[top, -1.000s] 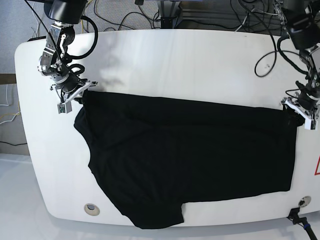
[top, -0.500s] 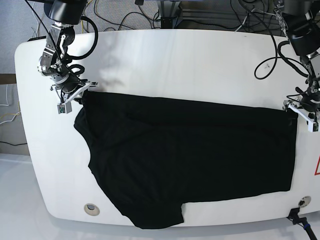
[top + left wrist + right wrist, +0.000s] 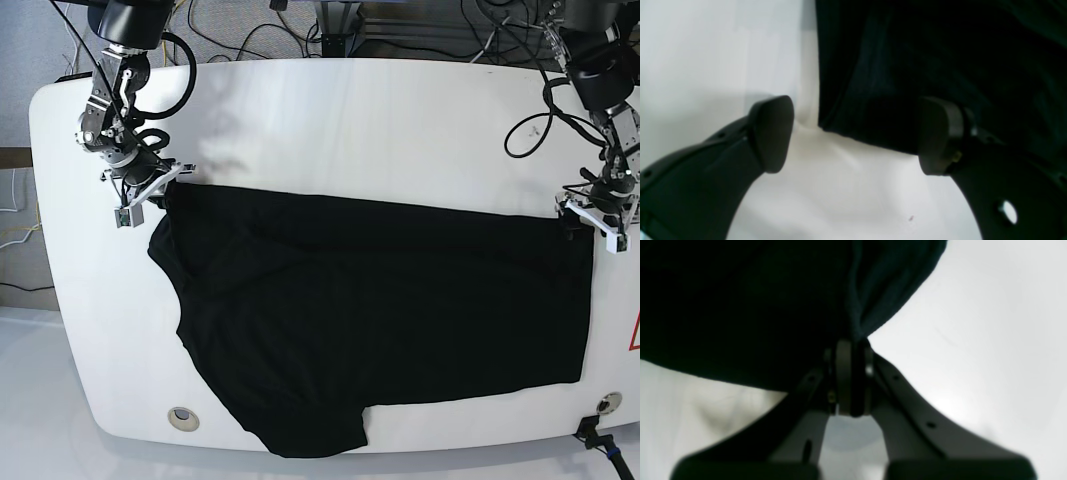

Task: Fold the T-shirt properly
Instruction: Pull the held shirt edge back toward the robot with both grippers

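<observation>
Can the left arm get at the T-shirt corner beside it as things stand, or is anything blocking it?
Probably yes. The left gripper is open, its fingers straddling the corner of the T-shirt, which lies flat on the white table. Nothing sits between the fingers and the fabric edge.

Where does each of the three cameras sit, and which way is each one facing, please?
Base: high above the white table, looking down on the T-shirt and both arms.
Left wrist: on the left arm, looking past the open left end effector at a shirt corner.
Right wrist: on the right arm, looking along the right end effector, shut on fabric.
Shared: all three views show the T-shirt and the table.
</observation>
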Robot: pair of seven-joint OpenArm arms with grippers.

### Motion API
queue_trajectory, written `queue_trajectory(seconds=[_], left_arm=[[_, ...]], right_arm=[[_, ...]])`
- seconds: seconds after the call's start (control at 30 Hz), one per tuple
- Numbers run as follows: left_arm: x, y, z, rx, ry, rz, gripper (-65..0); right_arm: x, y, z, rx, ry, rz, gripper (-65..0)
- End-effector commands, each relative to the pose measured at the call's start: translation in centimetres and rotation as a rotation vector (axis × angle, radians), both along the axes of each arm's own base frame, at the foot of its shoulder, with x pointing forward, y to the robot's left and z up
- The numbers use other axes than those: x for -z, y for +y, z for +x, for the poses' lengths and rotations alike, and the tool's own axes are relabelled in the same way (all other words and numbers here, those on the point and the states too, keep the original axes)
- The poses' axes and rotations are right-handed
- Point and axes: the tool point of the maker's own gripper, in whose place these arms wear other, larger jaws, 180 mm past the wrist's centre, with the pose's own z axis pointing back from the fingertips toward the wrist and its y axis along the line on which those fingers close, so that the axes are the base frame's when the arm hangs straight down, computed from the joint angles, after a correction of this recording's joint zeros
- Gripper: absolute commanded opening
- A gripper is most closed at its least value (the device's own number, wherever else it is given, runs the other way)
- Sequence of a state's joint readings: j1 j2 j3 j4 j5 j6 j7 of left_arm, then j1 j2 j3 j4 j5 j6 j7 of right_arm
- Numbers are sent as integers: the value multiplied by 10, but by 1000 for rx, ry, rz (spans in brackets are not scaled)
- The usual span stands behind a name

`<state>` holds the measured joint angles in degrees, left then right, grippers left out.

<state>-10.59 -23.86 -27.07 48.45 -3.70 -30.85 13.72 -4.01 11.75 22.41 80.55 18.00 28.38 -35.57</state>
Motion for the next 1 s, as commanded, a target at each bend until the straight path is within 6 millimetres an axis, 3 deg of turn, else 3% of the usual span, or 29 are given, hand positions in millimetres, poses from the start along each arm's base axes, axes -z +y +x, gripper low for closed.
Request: queue_trajectory(seconds=[0.0, 0.13, 0.37, 0.43, 0.6, 0.77, 0.97], left_arm=[[-8, 5, 4, 7, -7, 19, -124], [-5, -6, 6, 53, 3, 11, -160], [-5, -6, 6, 52, 2, 10, -504], [-5, -6, 6, 52, 2, 10, -551], [-5, -7, 5, 56, 2, 13, -559], [3, -7, -15, 72, 35, 38, -559], [16, -9, -55, 114, 103, 90, -559]], right_arm=[[5, -5, -6, -11, 47, -35, -650], [5, -5, -6, -11, 47, -35, -650], [5, -5, -6, -11, 45, -36, -650], [5, -5, -6, -11, 45, -34, -650], [6, -4, -13, -14, 51, -33, -650], [1, 1, -29, -32, 47, -52, -650], [10, 10, -74, -42, 103, -57, -650]])
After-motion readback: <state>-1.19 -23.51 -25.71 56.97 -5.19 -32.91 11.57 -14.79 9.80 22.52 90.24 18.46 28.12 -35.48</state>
